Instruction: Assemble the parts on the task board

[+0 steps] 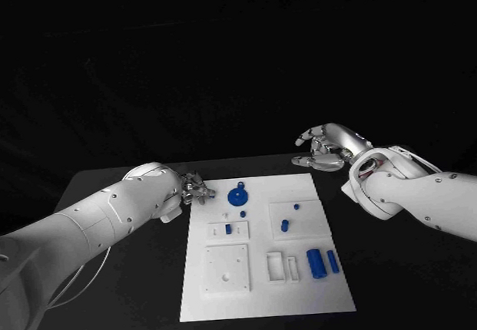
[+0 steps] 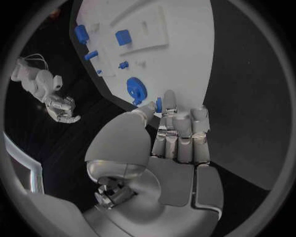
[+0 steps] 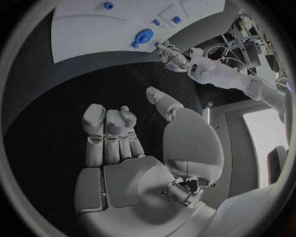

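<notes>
The white task board point(image 1: 316, 297) lies in the middle of the black table. A blue round part point(image 1: 238, 195) sits near its far left corner. My left hand point(image 1: 193, 188) is low just beside that corner. In the left wrist view its thumb and a fingertip point(image 2: 169, 100) pinch a small blue part point(image 2: 158, 104) close to the round part point(image 2: 136, 90). Two blue cylinders point(image 1: 316, 263) lie side by side at the board's near right, and a small blue peg point(image 1: 285, 225) stands in a raised block. My right hand point(image 1: 326, 147) hangs off the far right corner, empty, fingers apart.
Raised white blocks with slots sit on the board, one square plate point(image 1: 227, 269) at the near left and a frame point(image 1: 276, 267) beside the cylinders. Bare black table point(image 1: 127, 297) flanks the board on both sides. My left hand point(image 3: 170, 52) appears across the board point(image 3: 92, 24).
</notes>
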You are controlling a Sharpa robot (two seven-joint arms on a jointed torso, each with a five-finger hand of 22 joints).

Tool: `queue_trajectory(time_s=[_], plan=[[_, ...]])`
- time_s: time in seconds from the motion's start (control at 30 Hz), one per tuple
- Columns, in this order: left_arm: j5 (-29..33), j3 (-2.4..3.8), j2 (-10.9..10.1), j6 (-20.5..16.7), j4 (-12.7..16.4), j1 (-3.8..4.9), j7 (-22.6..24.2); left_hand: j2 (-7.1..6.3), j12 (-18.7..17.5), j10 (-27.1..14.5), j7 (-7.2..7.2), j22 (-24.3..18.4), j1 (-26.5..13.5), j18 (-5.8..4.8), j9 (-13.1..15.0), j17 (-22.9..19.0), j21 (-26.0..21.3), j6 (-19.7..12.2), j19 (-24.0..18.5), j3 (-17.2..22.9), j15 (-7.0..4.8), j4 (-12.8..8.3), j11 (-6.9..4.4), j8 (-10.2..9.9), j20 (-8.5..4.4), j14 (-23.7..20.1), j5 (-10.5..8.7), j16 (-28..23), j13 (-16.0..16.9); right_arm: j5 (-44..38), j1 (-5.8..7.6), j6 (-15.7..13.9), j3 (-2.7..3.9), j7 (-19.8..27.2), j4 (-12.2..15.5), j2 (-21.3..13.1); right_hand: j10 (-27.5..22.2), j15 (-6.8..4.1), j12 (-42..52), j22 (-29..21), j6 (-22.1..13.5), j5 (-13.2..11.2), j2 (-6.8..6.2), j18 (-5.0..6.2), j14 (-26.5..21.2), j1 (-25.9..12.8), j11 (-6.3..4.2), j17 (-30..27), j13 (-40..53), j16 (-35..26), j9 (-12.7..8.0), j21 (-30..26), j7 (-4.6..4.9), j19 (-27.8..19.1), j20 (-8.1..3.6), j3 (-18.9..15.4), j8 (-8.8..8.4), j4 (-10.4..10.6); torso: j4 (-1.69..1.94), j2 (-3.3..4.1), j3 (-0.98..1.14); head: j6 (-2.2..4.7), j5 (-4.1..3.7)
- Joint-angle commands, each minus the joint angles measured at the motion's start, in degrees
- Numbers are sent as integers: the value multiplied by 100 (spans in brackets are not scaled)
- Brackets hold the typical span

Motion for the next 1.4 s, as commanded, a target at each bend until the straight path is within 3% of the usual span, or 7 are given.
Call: queue_trajectory(time_s=[0.03,0.1,0.37,0.77,1.17,1.27,1.4], plan=[[930,4,-151,-141,245,60,-15,81,-45,91,41,88,-500,-62,-47,12,44,112,-19,486,-46,-662,-19,42,-525,18,77,26,39,-35,1,73,2,8,14,-24,-123,-1,32,48,31,18,19,810,52,8,68,10,-8,-30,-5,-38,22,2,-54,2,2,25,12,-5,2,9,13],[952,2,-297,-263,481,92,-101,154,-75,129,32,81,-1041,-78,-75,14,61,139,21,789,-55,-1095,-27,57,-543,41,98,30,76,-35,1,76,2,5,19,-40,-123,-1,32,48,31,18,19,810,52,9,68,10,-8,-30,-5,-38,22,2,-54,2,2,25,26,-10,1,13,14],[1126,-4,-806,-448,1294,129,-369,285,-6,386,-53,55,-1918,-92,-38,26,89,367,167,1209,-141,-1729,-126,197,-587,188,525,69,181,-27,1,95,2,4,-5,-51,-123,-2,33,48,32,24,18,810,52,21,67,10,-10,-31,-5,-39,21,1,-55,5,3,20,100,-67,-2,-28,-2],[383,-61,-1227,-461,2246,132,-533,331,14,554,-113,56,-2395,-92,6,66,147,505,316,1550,-199,-2095,-187,286,-648,306,831,124,260,-5,0,107,1,13,-50,-27,-124,-2,34,49,32,35,21,810,52,32,67,11,-13,-33,-5,-42,21,1,-56,10,3,18,157,-147,1,-96,-3],[-773,-562,-1561,-1309,3191,125,-578,119,65,737,-180,56,-2317,-72,55,97,215,660,452,1689,-263,-2103,-255,374,-703,411,1025,167,324,35,-6,129,0,28,-84,-26,-125,-2,37,50,33,72,27,810,53,13,67,12,-19,-36,-7,-45,22,3,-53,7,3,42,172,-171,10,-122,28],[-867,-643,-1597,-1472,3311,118,-567,43,103,804,-207,56,-2293,-70,73,94,227,723,473,1701,-290,-2107,-280,407,-714,426,1190,159,354,35,-8,128,-1,29,-86,-33,-125,-2,38,50,33,77,30,810,54,13,67,12,-20,-36,-7,-46,22,4,-53,8,3,45,175,-172,8,-139,33],[-878,-643,-1619,-1688,3401,71,-519,-113,192,893,-247,41,-2233,-90,102,6,185,832,413,1726,-326,-2067,-321,459,-705,341,1298,-5,423,35,-8,127,-1,31,-83,-39,-125,-2,38,50,33,83,31,810,54,12,67,12,-21,-37,-7,-46,22,4,-53,8,3,47,192,-162,7,-134,38]])
